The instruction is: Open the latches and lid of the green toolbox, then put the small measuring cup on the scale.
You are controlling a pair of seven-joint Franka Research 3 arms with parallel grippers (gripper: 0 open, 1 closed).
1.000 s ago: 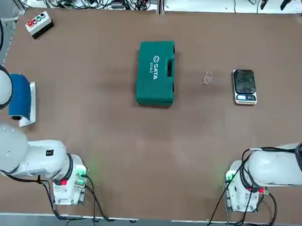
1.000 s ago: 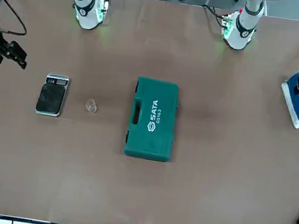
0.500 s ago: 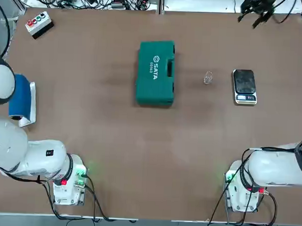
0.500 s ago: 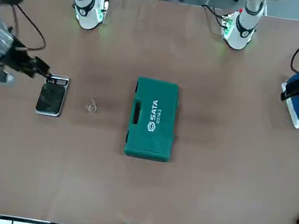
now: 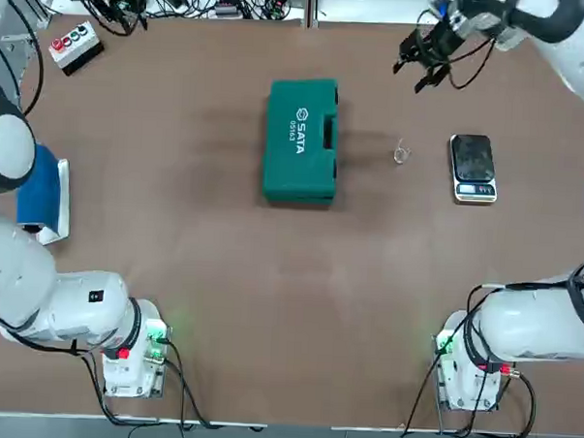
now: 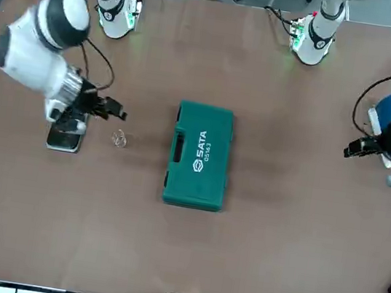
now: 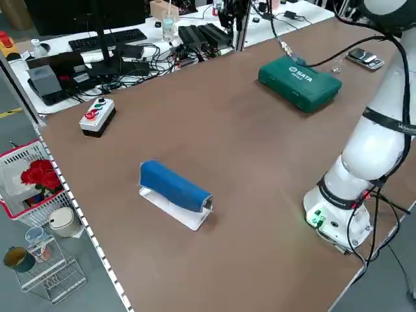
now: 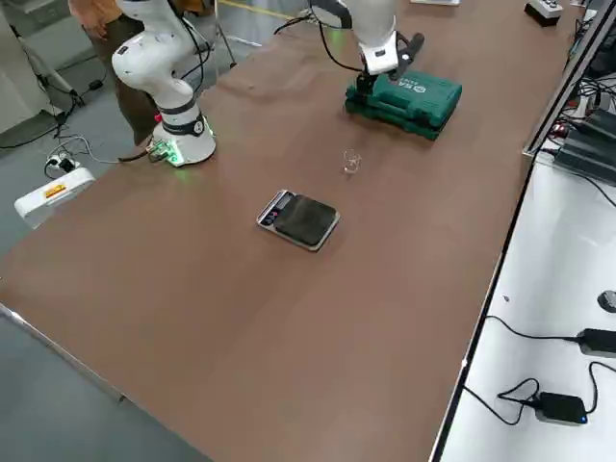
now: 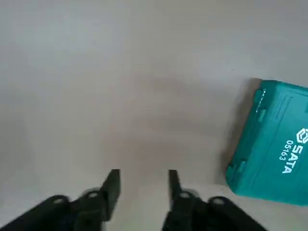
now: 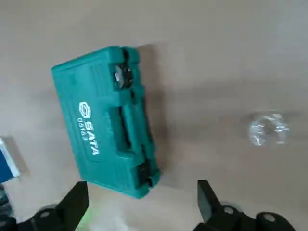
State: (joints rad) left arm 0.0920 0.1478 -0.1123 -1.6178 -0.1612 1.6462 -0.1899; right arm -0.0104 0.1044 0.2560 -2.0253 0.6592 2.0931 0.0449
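Both grippers have come farther in over the desk [image 5: 270, 276]. The right gripper [image 10: 143, 197] is spread, up above near the scale [image 5: 473, 169]. The left gripper [image 9: 144, 185] is spread too, off beside the closed green toolbox [image 5: 301, 142]. The little clear cup [image 5: 401, 154] sits between toolbox and scale.

You are facing a brown tabletop [image 7: 247, 214]; beyond it a white desk [image 7: 140, 49] is holding a dark monitor [image 7: 91, 13] and keyboard [image 7: 107, 40], grey floor showing

Green toolbox [image 5: 301, 142], white SATA lettering: closed, flat mid-surface. Clear round measuring cup [image 5: 401, 153] between it and black-topped scale [image 5: 473, 169].
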